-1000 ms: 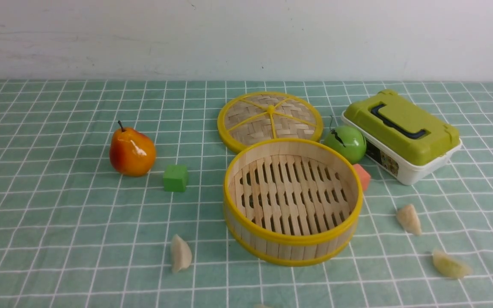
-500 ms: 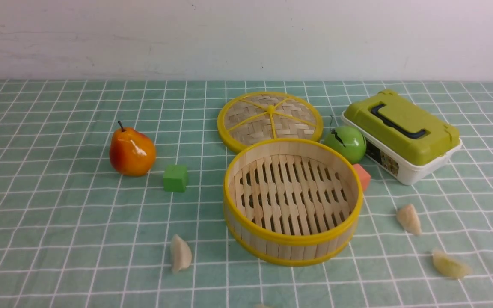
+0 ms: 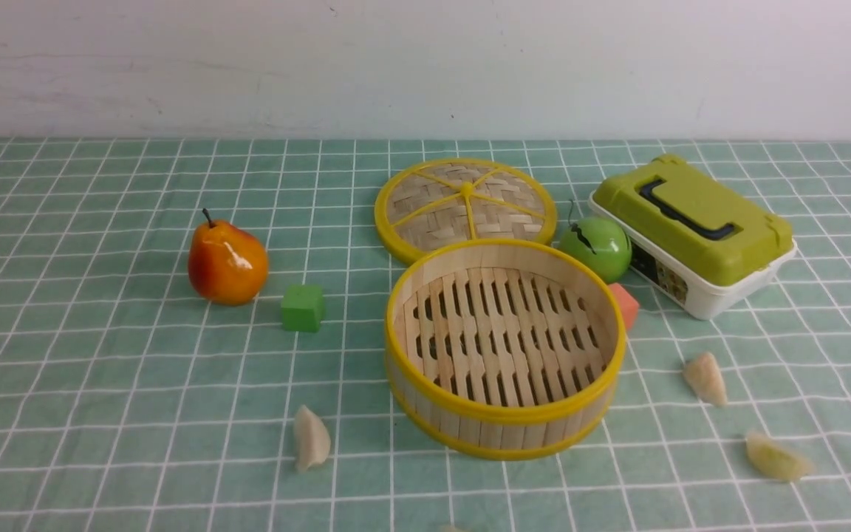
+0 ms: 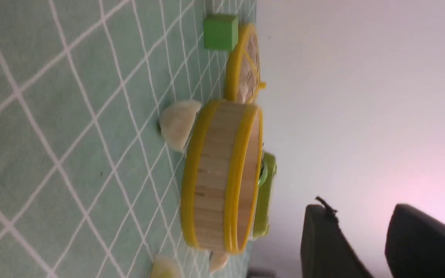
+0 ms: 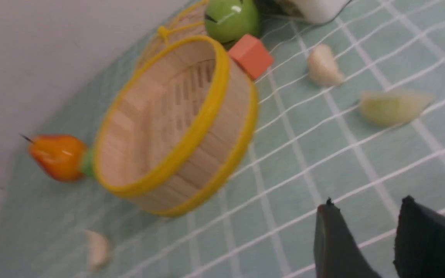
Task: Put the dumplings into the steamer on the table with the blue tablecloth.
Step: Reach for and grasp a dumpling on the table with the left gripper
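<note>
Nothing on the cloth has shifted in my front view since the earlier frame. On the surface (image 3: 159, 414), the steamer (image 3: 507, 432) sits near the middle, its lid (image 3: 425, 207) just behind. Bare cloth lies between it and the left-hand dumpling (image 3: 312, 439); to its right I see the upper dumpling (image 3: 706, 379) and the yellowish dumpling (image 3: 778, 457), apart from each other. A fourth dumpling (image 3: 453, 528) is cut off by the near edge of my view. The orange block (image 3: 624, 306) crowds the steamer's right rim. Both arms are outside the front view; in their wrist views, my left tool (image 4: 355, 220) and right tool (image 5: 369, 216) each stand partly open, gripping nothing.
</note>
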